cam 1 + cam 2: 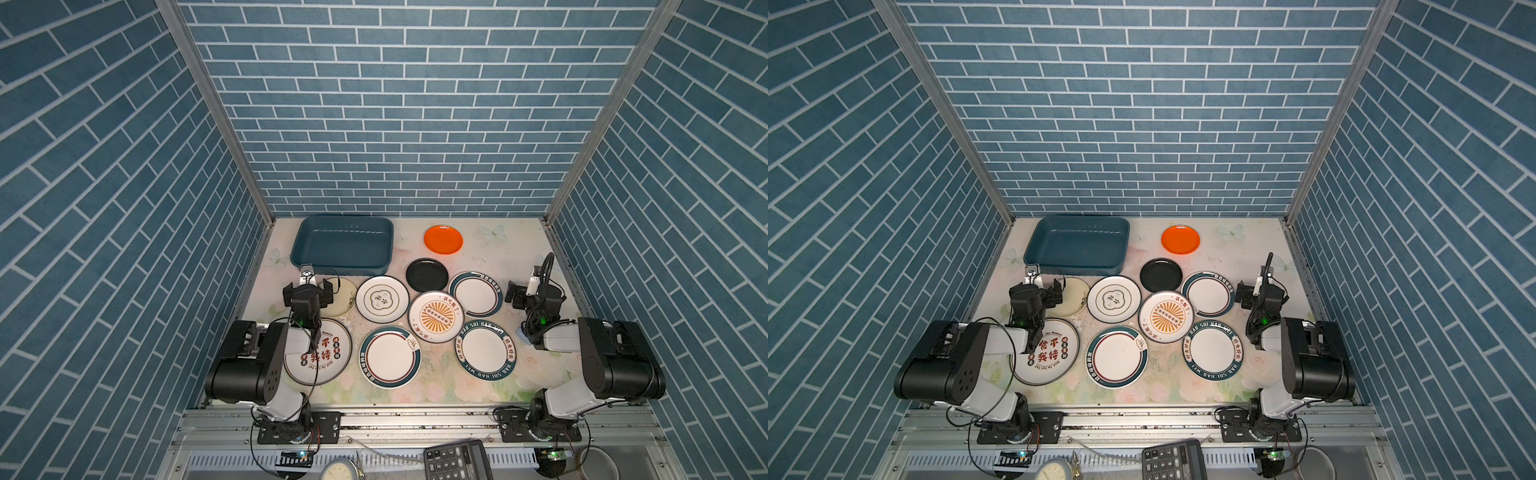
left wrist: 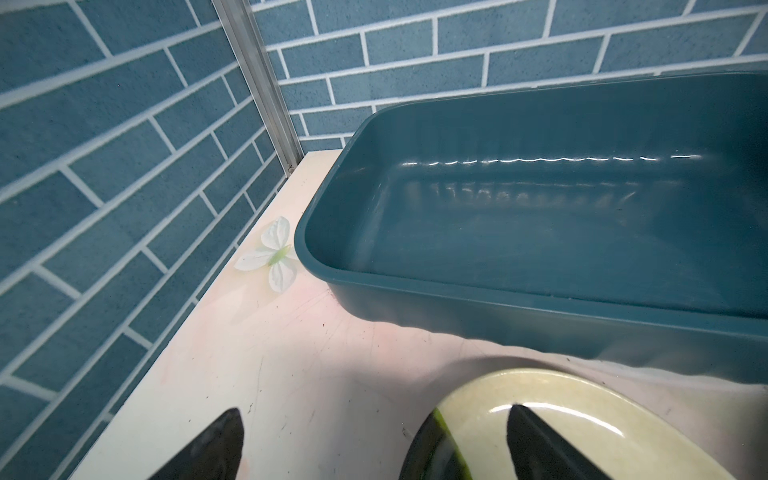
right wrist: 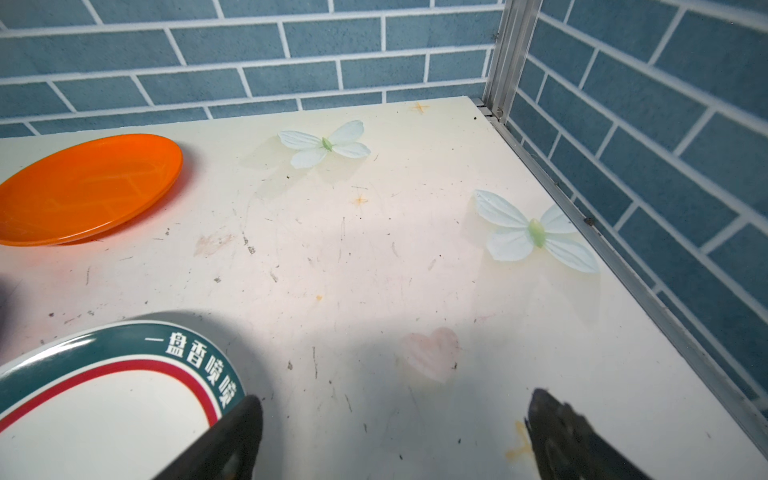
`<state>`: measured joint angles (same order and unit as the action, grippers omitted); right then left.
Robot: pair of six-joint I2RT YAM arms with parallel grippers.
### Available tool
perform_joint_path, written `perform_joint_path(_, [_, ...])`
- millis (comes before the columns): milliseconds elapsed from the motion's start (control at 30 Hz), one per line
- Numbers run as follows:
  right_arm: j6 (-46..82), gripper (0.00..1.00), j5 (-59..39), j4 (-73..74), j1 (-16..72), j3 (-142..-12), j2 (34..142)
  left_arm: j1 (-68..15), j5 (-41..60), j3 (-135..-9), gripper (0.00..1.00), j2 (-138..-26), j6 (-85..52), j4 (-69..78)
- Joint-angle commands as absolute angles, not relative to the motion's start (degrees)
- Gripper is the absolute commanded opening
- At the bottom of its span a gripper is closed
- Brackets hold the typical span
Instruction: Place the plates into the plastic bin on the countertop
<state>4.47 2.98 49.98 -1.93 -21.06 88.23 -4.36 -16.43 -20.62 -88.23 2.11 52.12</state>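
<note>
Cream plate (image 2: 582, 419) rim lies under spread, empty left gripper (image 2: 374, 409): lower, pinch rim firmly, lift level over plastic bin (image 2: 320, 266) wall. Right gripper (image 3: 395, 397) spread, empty.

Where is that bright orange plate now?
In both top views the orange plate lies at the back of the countertop, right of the plastic bin, beyond the black plate.
</note>
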Motion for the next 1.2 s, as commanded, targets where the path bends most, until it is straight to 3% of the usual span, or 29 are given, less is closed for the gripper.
perform_joint_path(0, [2.9, 0.99, 2.1, 49.5, -2.1, -22.6, 88.4, -4.5, -16.8, -21.5, 1.00, -86.6, 2.4, 50.3])
perform_joint_path(200, [3.7, 0.99, 5.7, 45.7, -2.0, -23.4, 85.3, -8.3, -24.0, -21.8, 1.00, -79.9, 4.1, 44.1])
perform_joint_path(467, [6.8, 0.99, 10.3, 34.2, -1.7, -24.3, 72.3, -11.6, -31.0, -23.2, 1.00, -70.4, 1.8, 33.3])
perform_joint_path(600, [13.0, 0.99, 4.2, 30.0, -1.7, -24.4, 66.3, -19.4, -39.3, -27.0, 1.00, -63.0, 1.1, 17.8])
perform_joint_path(667, [16.7, 0.99, 2.3, 27.2, -1.7, -24.9, 64.3, -21.7, -43.8, -30.8, 0.99, -60.3, -5.5, 4.6])
perform_joint_path(833, [25.0, 0.99, -1.4, 22.5, -1.7, -24.3, 60.4, -24.4, -42.7, -36.9, 1.00, -54.5, -23.1, -21.3])
perform_joint_path(1167, [34.7, 0.99, -11.0, 5.9, -1.5, -27.6, 55.8, -26.4, -38.4, -36.1, 1.00, -39.7, -37.9, -42.9])
